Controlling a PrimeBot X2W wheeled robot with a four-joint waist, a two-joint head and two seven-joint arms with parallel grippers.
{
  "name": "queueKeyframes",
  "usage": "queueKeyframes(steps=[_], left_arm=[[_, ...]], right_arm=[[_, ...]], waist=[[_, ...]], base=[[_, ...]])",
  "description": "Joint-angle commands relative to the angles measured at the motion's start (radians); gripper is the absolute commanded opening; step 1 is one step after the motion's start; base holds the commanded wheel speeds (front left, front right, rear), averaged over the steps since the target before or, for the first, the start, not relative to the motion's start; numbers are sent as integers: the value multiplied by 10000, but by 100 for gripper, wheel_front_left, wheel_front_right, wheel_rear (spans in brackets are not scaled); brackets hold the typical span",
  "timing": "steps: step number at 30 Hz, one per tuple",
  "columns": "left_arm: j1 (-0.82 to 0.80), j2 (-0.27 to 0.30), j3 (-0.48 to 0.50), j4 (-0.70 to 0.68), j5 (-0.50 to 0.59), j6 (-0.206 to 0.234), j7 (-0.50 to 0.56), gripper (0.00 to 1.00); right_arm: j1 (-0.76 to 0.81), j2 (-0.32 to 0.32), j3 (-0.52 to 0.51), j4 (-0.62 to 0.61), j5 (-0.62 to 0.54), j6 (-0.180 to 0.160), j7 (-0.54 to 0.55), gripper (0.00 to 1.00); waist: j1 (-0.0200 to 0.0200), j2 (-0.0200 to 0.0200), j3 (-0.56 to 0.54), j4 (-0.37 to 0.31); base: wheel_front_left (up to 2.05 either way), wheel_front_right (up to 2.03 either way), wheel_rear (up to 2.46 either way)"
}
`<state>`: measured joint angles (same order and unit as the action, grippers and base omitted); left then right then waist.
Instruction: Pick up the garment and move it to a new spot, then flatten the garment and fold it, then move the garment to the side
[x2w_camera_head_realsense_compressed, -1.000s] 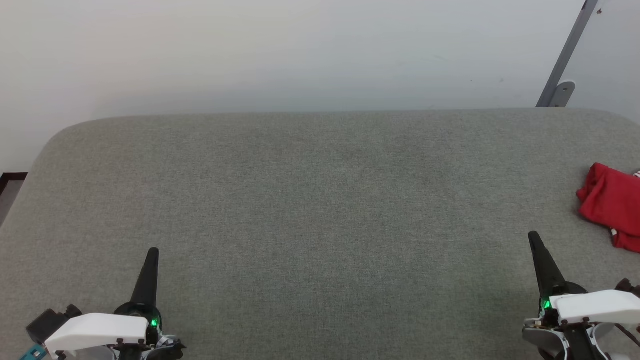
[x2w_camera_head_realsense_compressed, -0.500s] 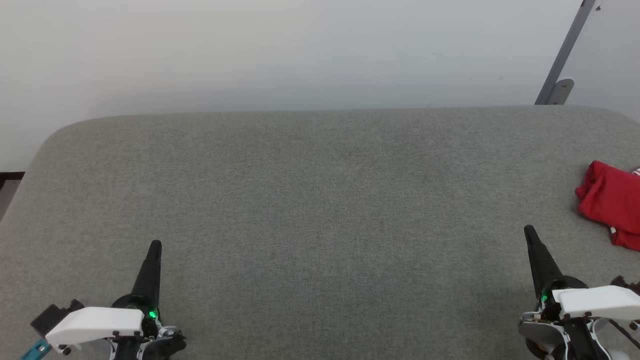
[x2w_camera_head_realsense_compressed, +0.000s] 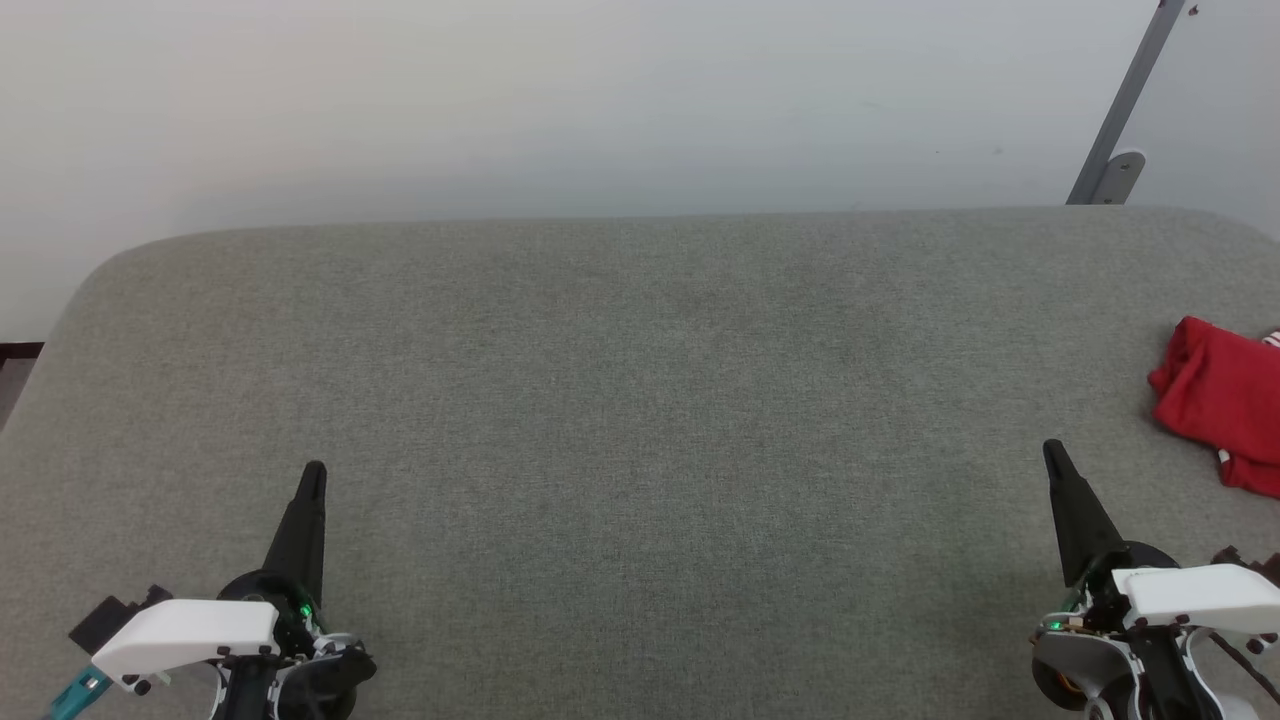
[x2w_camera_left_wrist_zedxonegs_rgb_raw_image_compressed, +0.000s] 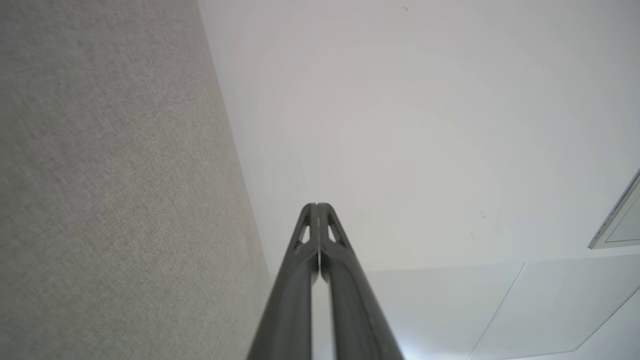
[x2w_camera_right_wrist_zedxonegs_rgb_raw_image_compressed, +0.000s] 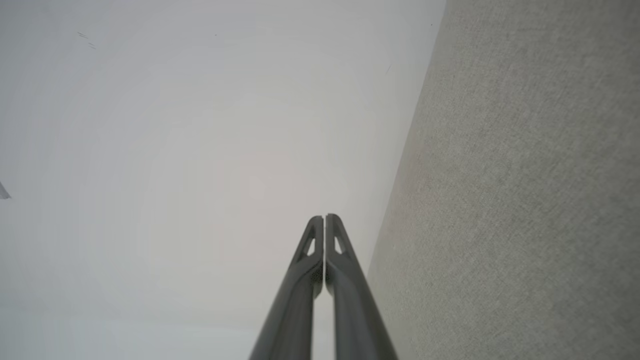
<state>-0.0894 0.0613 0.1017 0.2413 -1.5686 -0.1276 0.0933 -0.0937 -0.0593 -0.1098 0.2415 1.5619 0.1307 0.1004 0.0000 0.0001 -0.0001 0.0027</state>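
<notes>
The garment (x2w_camera_head_realsense_compressed: 1218, 402) is a red bundle with a bit of white trim, lying at the far right edge of the head view and partly cut off by the frame. My right gripper (x2w_camera_head_realsense_compressed: 1051, 452) is shut, empty, at the lower right, its tip short of the garment and to its left. At the lower left my left gripper (x2w_camera_head_realsense_compressed: 314, 470) is shut and empty too. In the wrist views both pairs of dark fingers are pressed together, the left gripper (x2w_camera_left_wrist_zedxonegs_rgb_raw_image_compressed: 317, 206) and the right gripper (x2w_camera_right_wrist_zedxonegs_rgb_raw_image_compressed: 324, 218) each pointing at the pale wall.
A wide grey fabric-covered table (x2w_camera_head_realsense_compressed: 640, 400) spans the head view, with rounded far corners. A pale wall rises behind it. A grey metal bar on a bracket (x2w_camera_head_realsense_compressed: 1120, 120) leans at the back right.
Both grippers have shifted up the head view, a little farther over the table. The table's far edge and the garment have shifted slightly, so the camera has moved a bit.
</notes>
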Motion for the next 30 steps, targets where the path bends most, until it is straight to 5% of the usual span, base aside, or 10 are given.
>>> queueKeyframes(steps=[1,30], left_arm=[[-170,-41,51,11,-208,-53,76,0],[-263,-90,98,48,-476,-56,208,0]], right_arm=[[-171,77,-46,37,215,0,87,0],[-175,112,-54,49,522,0,168,0]], waist=[[0,-1,7,-6],[0,-1,32,-27]], base=[[0,0,0],[0,0,0]])
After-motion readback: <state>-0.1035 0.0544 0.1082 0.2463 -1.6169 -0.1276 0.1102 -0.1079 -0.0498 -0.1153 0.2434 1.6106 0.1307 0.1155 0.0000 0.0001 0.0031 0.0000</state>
